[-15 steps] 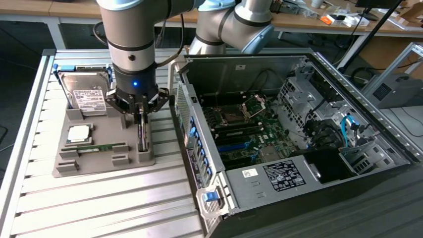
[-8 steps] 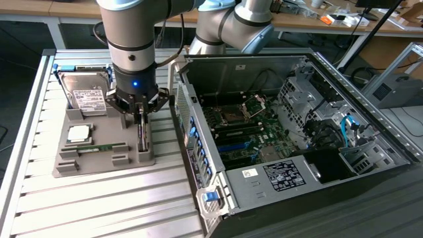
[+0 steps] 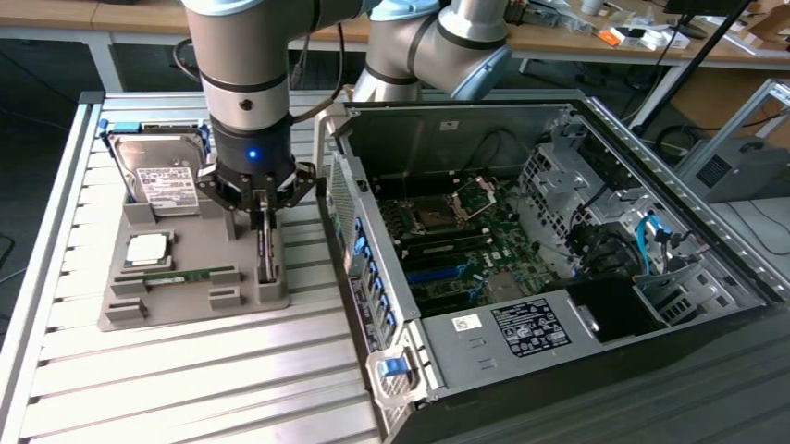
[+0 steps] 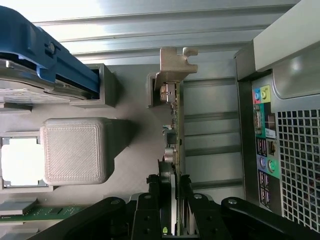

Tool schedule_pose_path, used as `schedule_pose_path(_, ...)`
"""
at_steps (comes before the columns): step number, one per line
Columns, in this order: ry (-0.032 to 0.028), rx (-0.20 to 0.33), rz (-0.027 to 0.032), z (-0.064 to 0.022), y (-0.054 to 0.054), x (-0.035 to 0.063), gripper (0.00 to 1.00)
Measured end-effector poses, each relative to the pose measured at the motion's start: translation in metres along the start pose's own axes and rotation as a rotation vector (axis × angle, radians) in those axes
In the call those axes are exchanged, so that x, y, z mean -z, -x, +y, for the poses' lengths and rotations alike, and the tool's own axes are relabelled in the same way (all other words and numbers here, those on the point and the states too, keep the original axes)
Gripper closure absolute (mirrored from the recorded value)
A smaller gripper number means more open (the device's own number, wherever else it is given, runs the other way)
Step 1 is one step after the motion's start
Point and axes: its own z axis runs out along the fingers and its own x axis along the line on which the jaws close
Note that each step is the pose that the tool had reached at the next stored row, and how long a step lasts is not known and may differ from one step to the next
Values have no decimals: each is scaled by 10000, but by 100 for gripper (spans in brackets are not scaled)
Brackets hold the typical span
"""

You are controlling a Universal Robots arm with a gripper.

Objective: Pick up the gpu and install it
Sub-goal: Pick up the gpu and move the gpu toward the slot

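Note:
The gpu [image 3: 265,252] stands on edge in a slot at the exterior view's right of the grey holder tray [image 3: 185,310], a thin dark strip. In the wrist view the gpu [image 4: 176,117] runs edge-on, its tan metal bracket [image 4: 172,62] at the far end. My gripper [image 3: 262,224] hangs straight down over the card. Its dark fingers [image 4: 161,187] sit tight against both faces of the board, so the gripper [image 4: 172,185] is shut on it. The card still sits in its slot.
The tray also holds a silver hard drive [image 3: 166,180] in a blue carrier [image 4: 45,57], a processor [image 3: 148,248] and a green RAM stick [image 3: 185,275]. The opened computer case [image 3: 519,240] lies just right of the tray, its rear ports [image 4: 265,135] near the card.

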Motion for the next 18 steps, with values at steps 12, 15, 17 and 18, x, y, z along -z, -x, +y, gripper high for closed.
schedule_pose_path(12, 0, 0, 0, 1, 0, 20, 73)
schedule_pose_path(15, 0, 0, -1, 1, 1, 28, 73)
schedule_pose_path(17, 0, 0, 0, 1, 1, 33, 73)
schedule_pose_path(18, 0, -1, 0, 2, 1, 37, 73)
